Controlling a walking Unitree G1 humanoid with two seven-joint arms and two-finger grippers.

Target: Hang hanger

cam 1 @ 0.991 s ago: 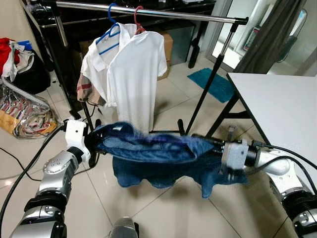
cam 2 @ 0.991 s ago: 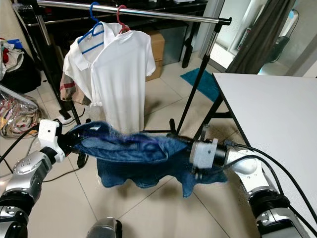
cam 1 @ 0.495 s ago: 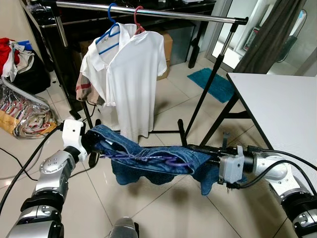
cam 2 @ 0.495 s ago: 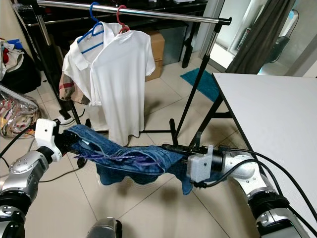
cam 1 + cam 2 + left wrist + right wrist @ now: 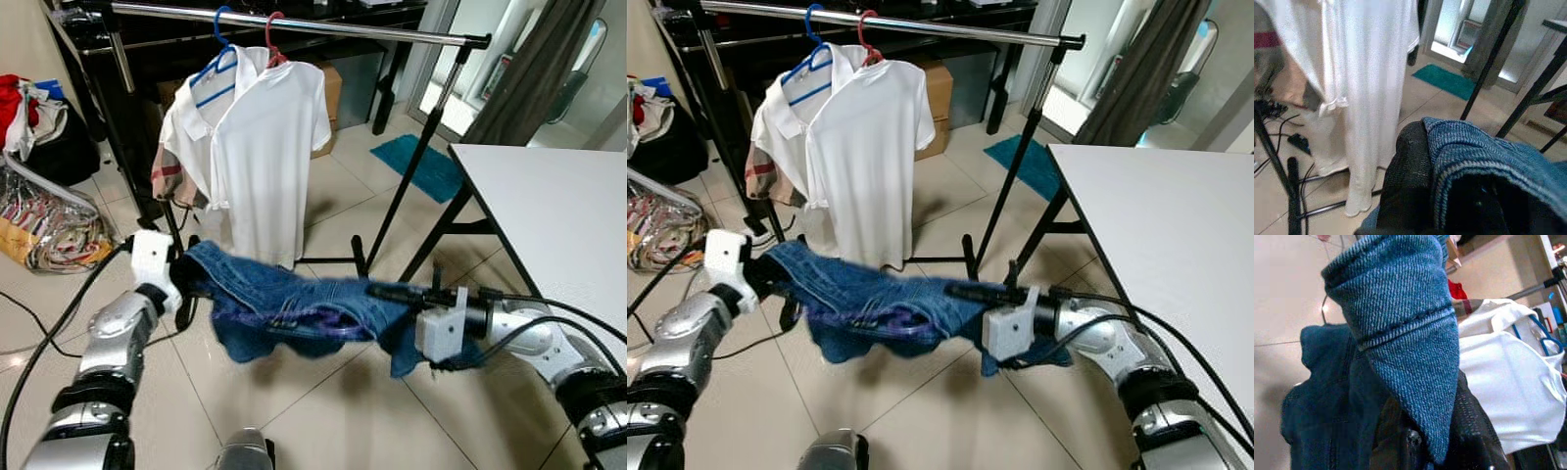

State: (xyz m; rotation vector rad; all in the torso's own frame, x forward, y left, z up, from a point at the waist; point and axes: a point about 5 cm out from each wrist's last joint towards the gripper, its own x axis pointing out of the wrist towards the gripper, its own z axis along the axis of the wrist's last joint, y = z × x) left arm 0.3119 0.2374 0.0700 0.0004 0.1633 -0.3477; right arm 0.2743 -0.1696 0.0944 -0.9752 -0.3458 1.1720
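Blue denim garment [image 5: 294,308] hangs stretched between both arms, low above the tiled floor [image 5: 323,421], near the clothes rail [image 5: 294,24] holding two white shirts [image 5: 265,147]. Left gripper [image 5: 191,279] and right gripper [image 5: 392,294] each pinch one end.

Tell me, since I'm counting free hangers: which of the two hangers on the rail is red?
The red hanger is the one nearer the table, carrying the front white shirt. The blue hanger hangs beside it, to the robot's left.
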